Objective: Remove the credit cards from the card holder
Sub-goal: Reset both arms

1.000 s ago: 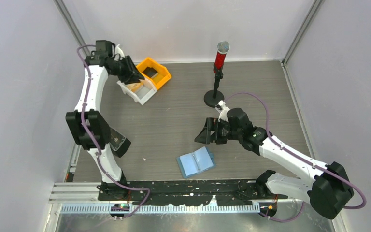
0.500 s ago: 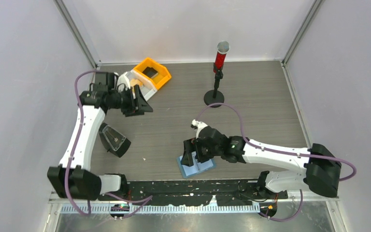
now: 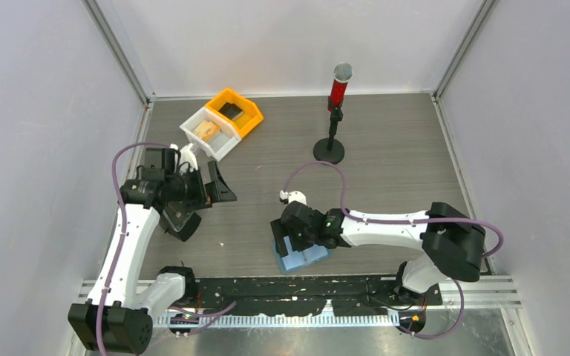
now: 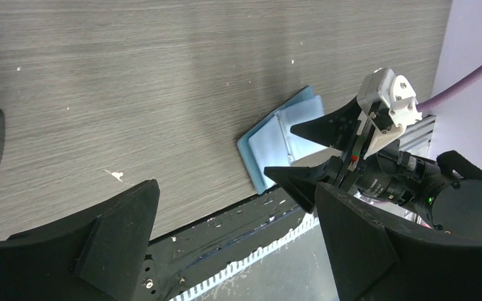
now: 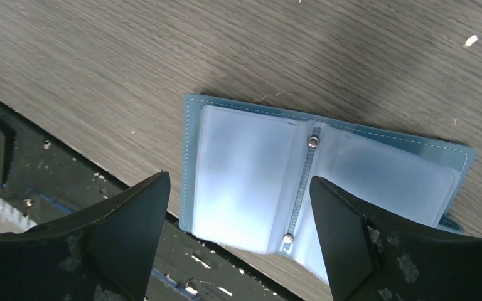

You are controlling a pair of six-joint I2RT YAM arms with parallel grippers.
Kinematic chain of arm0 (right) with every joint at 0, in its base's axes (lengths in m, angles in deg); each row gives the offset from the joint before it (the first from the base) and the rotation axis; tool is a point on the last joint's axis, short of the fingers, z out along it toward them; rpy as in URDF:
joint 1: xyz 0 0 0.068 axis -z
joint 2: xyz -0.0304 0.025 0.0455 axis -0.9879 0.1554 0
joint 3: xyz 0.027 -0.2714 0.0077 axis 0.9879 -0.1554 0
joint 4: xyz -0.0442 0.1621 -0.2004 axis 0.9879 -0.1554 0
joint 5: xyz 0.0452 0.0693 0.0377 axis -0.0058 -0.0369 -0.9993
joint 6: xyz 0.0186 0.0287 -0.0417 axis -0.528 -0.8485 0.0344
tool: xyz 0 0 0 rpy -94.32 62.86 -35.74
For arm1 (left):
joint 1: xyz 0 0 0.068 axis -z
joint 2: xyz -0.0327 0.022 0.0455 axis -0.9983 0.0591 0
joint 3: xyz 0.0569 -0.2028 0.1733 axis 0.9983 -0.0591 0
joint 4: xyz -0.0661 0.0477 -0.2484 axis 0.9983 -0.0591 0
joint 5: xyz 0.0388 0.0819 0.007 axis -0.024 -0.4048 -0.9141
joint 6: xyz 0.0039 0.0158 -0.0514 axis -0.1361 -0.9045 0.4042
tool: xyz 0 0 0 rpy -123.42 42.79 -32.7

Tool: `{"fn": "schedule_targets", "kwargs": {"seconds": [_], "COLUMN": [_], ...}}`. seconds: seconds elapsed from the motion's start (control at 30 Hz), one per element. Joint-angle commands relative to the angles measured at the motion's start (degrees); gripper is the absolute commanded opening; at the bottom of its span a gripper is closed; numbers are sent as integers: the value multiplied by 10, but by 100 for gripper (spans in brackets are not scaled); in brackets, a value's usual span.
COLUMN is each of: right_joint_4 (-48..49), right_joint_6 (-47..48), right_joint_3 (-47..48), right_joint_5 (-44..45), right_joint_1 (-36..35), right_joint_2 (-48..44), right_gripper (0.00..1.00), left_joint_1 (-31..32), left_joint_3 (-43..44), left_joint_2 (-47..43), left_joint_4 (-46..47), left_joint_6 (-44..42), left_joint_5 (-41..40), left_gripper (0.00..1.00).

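At the near edge of the desk [image 3: 386,178], the card holder [image 5: 301,188] lies open and flat, and its clear sleeves show no card. Directly above it, the right hand [image 5: 238,182] has its fingers spread wide and grips nothing. Further left and well apart, the left hand [image 3: 219,189] is likewise wide and empty. At the far left, the orange-tan card [image 3: 208,131] lies in the white bin [image 3: 223,148] and the dark card [image 3: 231,111] in the orange bin [image 3: 249,119]. Judgement: both credit cards appear removed, and no extraction step looks outstanding.

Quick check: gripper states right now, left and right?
Left gripper: open, holding nothing.
Right gripper: open, holding nothing, fingers spread over the opened card holder.
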Motion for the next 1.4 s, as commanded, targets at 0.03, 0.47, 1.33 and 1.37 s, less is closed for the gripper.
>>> {"fn": "schedule_targets", "kwargs": {"seconds": [0.03, 0.47, 1.33, 1.37], "right_joint_4": [-4, -41, 14, 9], "right_joint_6": [10, 1, -20, -21], "right_joint_3": [32, 56, -28, -33], "right_joint_5": [32, 84, 120, 131], "right_joint_1": [-11, -36, 19, 35], "right_joint_2": [34, 85, -32, -40], "right_gripper": [90, 77, 36, 36], "left_joint_1": [-1, -1, -1, -1], "left_joint_3": [-24, -34, -39, -39], "left_joint_2": [-30, -48, -50, -51], "left_joint_4": [37, 32, 36, 34], "left_joint_6": [-2, -7, 11, 11], "left_joint_5": [-14, -19, -5, -4], "left_gripper": [99, 99, 99, 99]}}
